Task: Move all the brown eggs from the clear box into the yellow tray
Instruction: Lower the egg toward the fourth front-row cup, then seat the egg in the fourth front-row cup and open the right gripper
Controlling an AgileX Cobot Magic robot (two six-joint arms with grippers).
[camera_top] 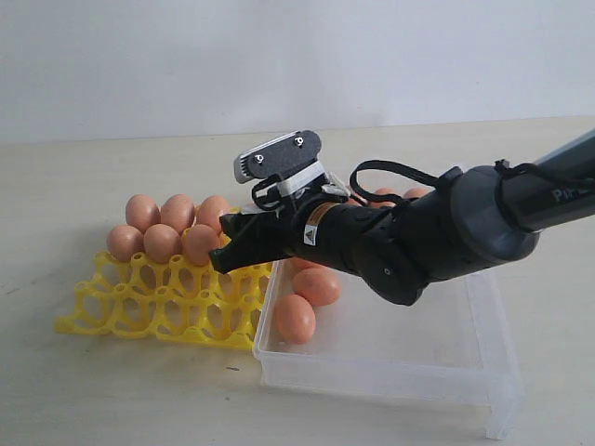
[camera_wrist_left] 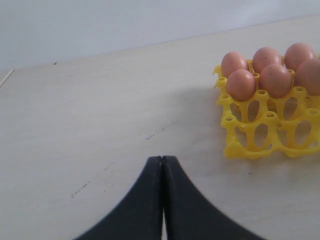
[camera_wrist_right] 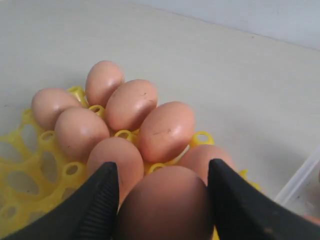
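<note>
Right pincer (camera_wrist_right: 161,172) pinched one brown egg (camera_wrist_right: 162,210), a black finger (camera_wrist_right: 97,200) against each side. It was held above the yellow tray (camera_top: 158,311), at the tray's 3 o'clock edge. Seated eggs (camera_top: 161,243) filled the cups toward 12 o'clock; open lattice showed toward 6 o'clock. Clear box (camera_top: 465,362) sat on the counter (camera_top: 93,400) just beside the tray, at its 3 o'clock. Two loose eggs (camera_top: 316,285) lay touching each other near the box's 9 o'clock wall, and others showed partly behind the arm. Left pincer (camera_wrist_left: 162,165) hung over the counter near the tray, fingers pressed together, gripping nothing.
</note>
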